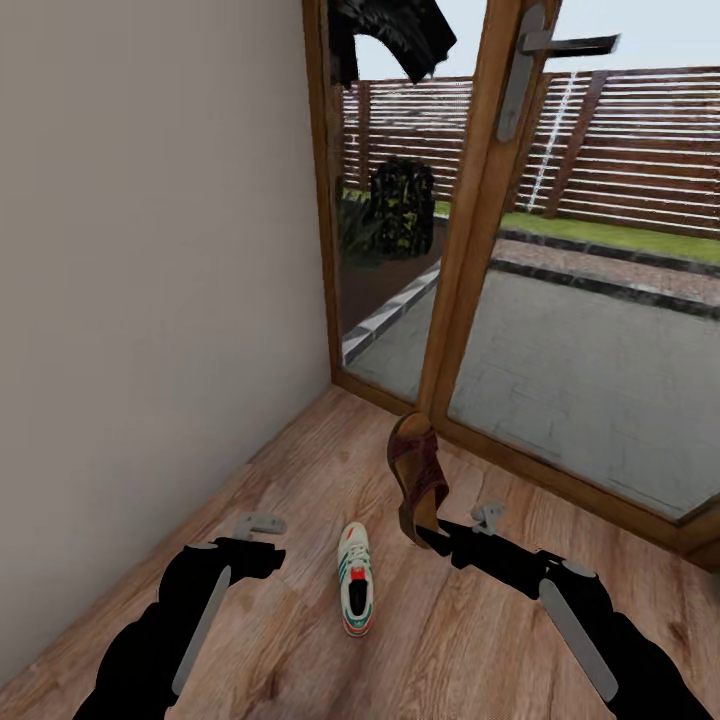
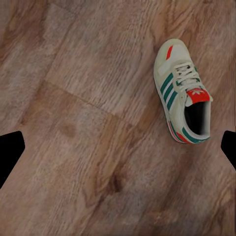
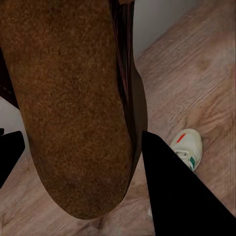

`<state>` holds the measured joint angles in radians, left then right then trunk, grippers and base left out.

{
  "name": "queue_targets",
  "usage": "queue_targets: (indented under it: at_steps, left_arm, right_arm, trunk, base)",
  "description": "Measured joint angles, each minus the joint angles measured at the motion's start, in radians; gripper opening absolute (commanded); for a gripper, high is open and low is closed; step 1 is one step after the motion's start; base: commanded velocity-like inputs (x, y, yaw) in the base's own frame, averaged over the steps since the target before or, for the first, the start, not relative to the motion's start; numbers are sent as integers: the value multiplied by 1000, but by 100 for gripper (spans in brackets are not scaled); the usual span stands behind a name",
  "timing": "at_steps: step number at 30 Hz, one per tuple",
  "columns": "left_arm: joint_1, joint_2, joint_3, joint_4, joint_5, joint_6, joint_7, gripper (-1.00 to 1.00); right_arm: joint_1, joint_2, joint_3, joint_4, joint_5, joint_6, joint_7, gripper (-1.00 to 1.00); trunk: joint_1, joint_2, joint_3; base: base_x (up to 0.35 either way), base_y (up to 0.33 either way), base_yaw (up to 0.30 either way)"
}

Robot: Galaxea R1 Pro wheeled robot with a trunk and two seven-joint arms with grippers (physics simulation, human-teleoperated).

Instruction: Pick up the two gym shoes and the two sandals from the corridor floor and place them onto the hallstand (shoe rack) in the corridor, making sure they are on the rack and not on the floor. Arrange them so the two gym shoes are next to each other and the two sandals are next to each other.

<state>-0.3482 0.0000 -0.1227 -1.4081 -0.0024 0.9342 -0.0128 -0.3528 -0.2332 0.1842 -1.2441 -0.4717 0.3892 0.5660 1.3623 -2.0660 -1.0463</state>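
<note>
Early stage, as judged: no shoe rack was in sight, and nothing appeared placed. Nearest, the left pincer (image 1: 262, 524) hung empty over the corridor floor (image 1: 300, 480), fingers spread wide. Just right of it, one gym shoe (image 1: 354, 579) lay flat on the planks, untouched. Right again, the right pincer (image 1: 440, 532) was clamped on one sandal (image 1: 418, 478), held off the floor, footbed toward the wrist camera. Beyond stood the glass door (image 1: 580, 380). The second shoe and second sandal remained to be found.
</note>
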Motion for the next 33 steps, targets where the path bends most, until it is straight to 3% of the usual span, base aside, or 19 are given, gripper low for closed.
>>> queue_targets:
  at_steps: [5,12,21,27,33]
  left_arm:
    - [0,0,0,0,2,0,-1,100]
    - [0,0,0,0,2,0,-1,100]
    - [0,0,0,0,4,0,-1,100]
    - [0,0,0,0,5,0,0,100]
    - [0,0,0,0,5,0,0,100]
  right_arm:
    - [0,0,-3,0,0,0,0,-100]
    - [0,0,-59,0,-1,0,0,-100]
    - [0,-1,-69,0,-1,0,0,-100]
    - [0,-1,-130,1,-1,1,0,-100]
    - [0,0,-141,2,-1,1,0,-100]
  trunk:
    - [0,0,0]
    - [0,0,-1]
    - [0,0,3]
    - [0,0,8]
    - [0,0,12]
  base:
    - [0,0,-241]
    - [0,0,-262]
    - [0,0,-299]
    - [0,0,-298]
    - [0,0,-294]
